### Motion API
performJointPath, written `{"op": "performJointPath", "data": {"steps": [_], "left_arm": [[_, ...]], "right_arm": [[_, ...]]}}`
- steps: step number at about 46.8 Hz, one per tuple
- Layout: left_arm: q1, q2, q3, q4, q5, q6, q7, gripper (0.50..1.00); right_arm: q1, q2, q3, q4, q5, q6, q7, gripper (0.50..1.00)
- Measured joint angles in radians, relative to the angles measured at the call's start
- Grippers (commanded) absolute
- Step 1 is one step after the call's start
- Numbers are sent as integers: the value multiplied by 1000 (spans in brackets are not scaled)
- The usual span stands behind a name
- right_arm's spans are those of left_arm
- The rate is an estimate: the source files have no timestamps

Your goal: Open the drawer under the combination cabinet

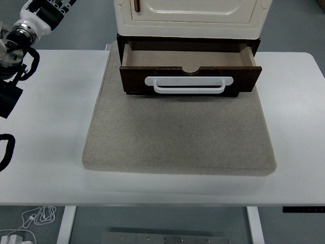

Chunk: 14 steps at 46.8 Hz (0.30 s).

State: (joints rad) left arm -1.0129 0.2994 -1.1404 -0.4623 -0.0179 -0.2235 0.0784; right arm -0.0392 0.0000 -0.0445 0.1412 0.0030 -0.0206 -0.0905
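Standing at the far edge of the grey mat (177, 137), the cream combination cabinet (190, 18) has its dark brown drawer (190, 76) pulled out toward the near side, empty interior visible. White handle (189, 84) runs across the drawer front. Mat lies on the white table (45, 152). Left arm (15, 56) enters at the upper left corner, raised over the table's far left side; left hand (48, 7) is cut by the frame edge, so cannot tell whether its fingers are spread or curled.
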Motion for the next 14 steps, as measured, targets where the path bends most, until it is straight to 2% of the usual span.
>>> {"op": "performJointPath", "data": {"steps": [14], "left_arm": [[14,-54,-1,54,-65,-23,24,1000]], "right_arm": [[-9,0,0,5,0,2,0,928]]}}
